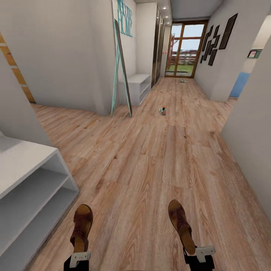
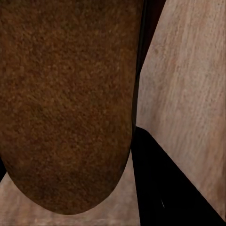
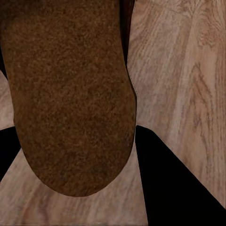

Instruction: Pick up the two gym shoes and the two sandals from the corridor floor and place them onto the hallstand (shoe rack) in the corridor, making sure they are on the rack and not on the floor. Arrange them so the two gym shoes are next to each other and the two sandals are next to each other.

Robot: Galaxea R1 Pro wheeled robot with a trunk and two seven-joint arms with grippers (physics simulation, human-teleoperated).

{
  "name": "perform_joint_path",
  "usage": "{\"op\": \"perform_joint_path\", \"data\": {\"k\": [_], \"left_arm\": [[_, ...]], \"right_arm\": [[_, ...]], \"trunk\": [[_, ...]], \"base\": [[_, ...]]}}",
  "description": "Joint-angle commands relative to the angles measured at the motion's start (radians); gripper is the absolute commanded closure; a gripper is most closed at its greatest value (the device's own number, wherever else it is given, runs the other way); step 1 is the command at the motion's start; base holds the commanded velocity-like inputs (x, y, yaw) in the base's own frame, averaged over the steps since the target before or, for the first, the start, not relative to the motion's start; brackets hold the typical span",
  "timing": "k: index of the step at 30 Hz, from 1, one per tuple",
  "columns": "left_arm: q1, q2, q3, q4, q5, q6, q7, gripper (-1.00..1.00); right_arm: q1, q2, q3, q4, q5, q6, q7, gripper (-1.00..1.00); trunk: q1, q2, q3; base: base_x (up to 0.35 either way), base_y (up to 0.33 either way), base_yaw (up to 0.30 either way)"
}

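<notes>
Two sandals carried down the corridor, rack shelves unfilled

The wood-plank corridor floor is seen stretching ahead, the white hallstand close at the left with nothing seen on its visible shelves. One brown sandal is gripped by the left gripper, the other sandal by the right gripper. Two gym shoes, one near and one far, are left on the floor, well apart.

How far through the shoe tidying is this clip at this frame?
Nothing is racked yet. In hand: the left gripper and right gripper each carry a brown sandal, beside the white rack. Left: both gym shoes lie on the floor down the corridor.
</notes>
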Motion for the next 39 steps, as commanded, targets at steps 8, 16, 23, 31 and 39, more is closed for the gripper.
{"op": "perform_joint_path", "data": {"k": [8, 16, 23, 31, 39], "left_arm": [[-0.001, -0.001, 0.01, -0.001, -0.01, 0.0, -0.004, 1.0], [-0.001, -0.001, 0.009, -0.001, -0.011, -0.003, -0.005, 1.0], [-0.001, -0.001, 0.01, 0.0, -0.011, -0.004, -0.004, 1.0], [-0.001, 0.0, 0.01, 0.0, -0.01, -0.005, -0.004, 1.0], [-0.001, 0.001, 0.011, 0.0, -0.009, -0.006, -0.004, 1.0]], "right_arm": [[0.0, 0.0, 0.003, 0.0, 0.007, -0.001, -0.009, 1.0], [0.0, 0.0, 0.003, 0.0, 0.007, -0.001, -0.009, 1.0], [0.0, 0.0, 0.003, 0.0, 0.007, -0.001, -0.009, 1.0], [0.0, 0.0, 0.003, 0.0, 0.007, -0.001, -0.01, 1.0], [0.0, 0.0, 0.003, 0.0, 0.007, -0.001, -0.01, 1.0]], "trunk": [[-0.001, 0.0, 0.006], [-0.001, 0.0, 0.013], [-0.001, 0.0, 0.02], [-0.001, 0.0, 0.028], [-0.001, 0.0, 0.036]], "base": [[-0.194, -0.147, 0.253], [-0.005, -0.096, 0.229], [0.0, -0.259, 0.228], [-0.02, -0.269, 0.228], [-0.08, -0.261, 0.228]]}}
